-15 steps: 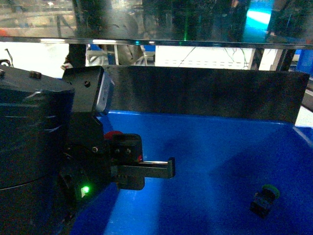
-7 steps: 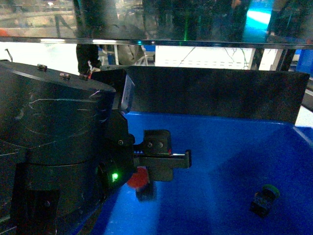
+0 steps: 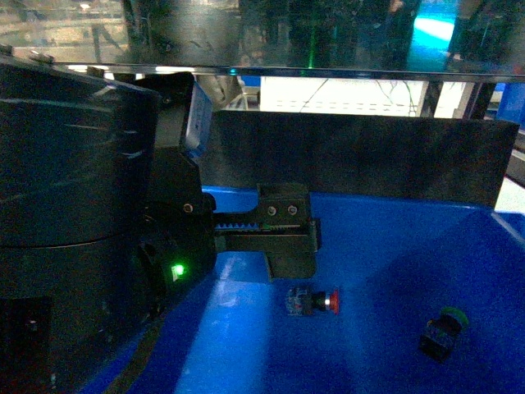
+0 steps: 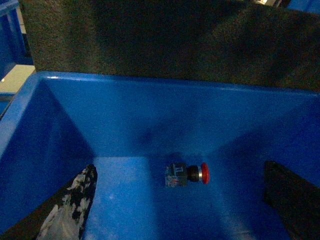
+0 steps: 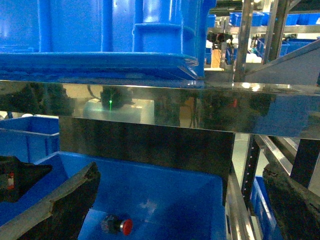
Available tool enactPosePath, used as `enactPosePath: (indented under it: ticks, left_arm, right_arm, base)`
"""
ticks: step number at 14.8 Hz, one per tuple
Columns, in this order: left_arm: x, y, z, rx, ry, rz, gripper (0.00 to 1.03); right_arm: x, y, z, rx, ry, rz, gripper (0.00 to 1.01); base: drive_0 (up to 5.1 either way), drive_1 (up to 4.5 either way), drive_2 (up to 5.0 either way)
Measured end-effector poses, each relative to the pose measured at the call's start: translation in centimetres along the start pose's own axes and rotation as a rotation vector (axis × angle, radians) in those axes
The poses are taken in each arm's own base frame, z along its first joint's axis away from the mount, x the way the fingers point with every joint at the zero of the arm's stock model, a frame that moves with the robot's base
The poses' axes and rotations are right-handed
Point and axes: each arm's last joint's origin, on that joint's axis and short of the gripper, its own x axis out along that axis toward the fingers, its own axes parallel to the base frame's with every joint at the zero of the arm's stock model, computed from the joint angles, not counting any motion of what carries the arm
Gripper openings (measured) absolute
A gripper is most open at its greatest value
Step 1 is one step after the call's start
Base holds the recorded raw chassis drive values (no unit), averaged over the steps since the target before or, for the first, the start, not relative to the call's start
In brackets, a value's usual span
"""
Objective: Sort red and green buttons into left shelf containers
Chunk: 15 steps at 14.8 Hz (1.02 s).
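Red button [image 4: 187, 174] lying on its side on the floor of the blue bin [image 4: 125, 120], cap pointing right, green button [image 3: 444, 332] well apart toward the bin's right side. Left gripper [image 3: 287, 238] hovering above the red one, fingers spread wide and holding nothing; right gripper [image 5: 182, 210] likewise wide open and empty, outside the bin. Looks light and rigid, domed cap probably slippery and prone to roll, so best pinched across the squarish dark body.
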Motion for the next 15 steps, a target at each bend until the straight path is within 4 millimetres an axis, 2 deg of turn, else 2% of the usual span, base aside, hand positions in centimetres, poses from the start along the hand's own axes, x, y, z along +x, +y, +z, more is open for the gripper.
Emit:
enactPosePath:
  ticks: [3,5,8,13,15]
  left_arm:
    - [-2.1,0.3,-0.1,0.004,-0.007,0.0,0.98]
    - [-6.9,1.2,0.4,0.004,-0.069,0.022,0.98]
    - [-9.2,2.4,0.3,0.002,-0.076,0.05,0.98]
    - [-10.6,3.3,0.2,0.0,-0.087,0.074,0.98]
    - [-11.7,4.4,-0.3,0.008,-0.078,0.118,0.98]
  right_arm:
    - [0.0,0.0,0.0,0.0,0.0,0.0,0.98]
    - [0.0,0.0,0.0,0.0,0.0,0.0,0.98]
    - [0.0,0.0,0.0,0.0,0.0,0.0,0.98]
    - [0.0,0.0,0.0,0.0,0.0,0.0,0.98]
    - [0.0,0.0,0.0,0.0,0.0,0.0,0.98]
  base:
    - [0.0,0.0,0.0]
    - [0.0,0.0,0.0]
    - [0.0,0.0,0.0]
    - [0.0,0.0,0.0]
    - [0.0,0.0,0.0]
